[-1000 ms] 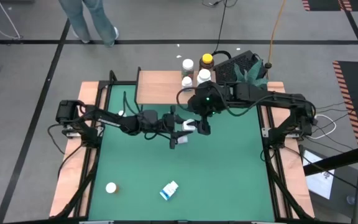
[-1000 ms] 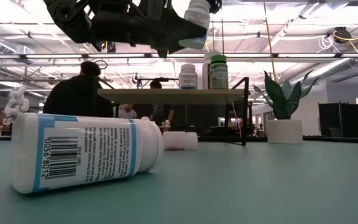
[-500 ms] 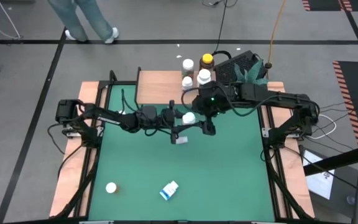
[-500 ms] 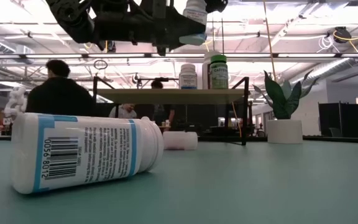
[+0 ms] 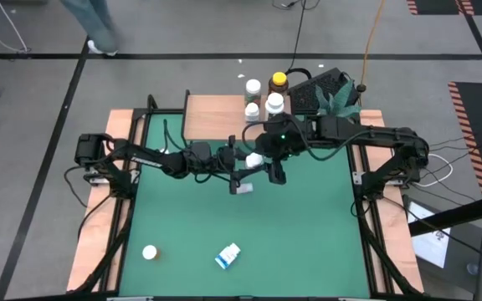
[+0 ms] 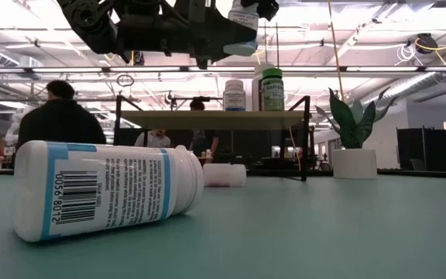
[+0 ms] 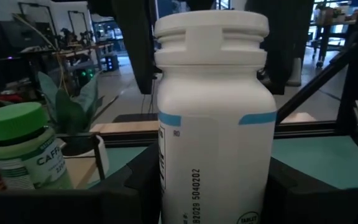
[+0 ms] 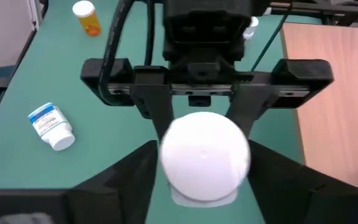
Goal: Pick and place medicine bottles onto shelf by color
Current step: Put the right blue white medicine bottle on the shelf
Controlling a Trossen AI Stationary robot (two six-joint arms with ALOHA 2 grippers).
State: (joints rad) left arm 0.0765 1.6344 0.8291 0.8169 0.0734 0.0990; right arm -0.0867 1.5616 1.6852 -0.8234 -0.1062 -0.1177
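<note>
Four medicine bottles (image 5: 262, 94) crowd the shelf's (image 5: 212, 117) far-right corner, one — white — hangs mid-table clamped in the left gripper (image 5: 253, 160), right gripper (image 5: 271, 165) closing around its cap — two lie near.

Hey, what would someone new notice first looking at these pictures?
Mid-table, the left gripper holds a white blue-banded bottle upright in the air while the right gripper comes down around its cap. Closest to the low camera, another blue-labelled bottle lies on its side on the green table.
</note>
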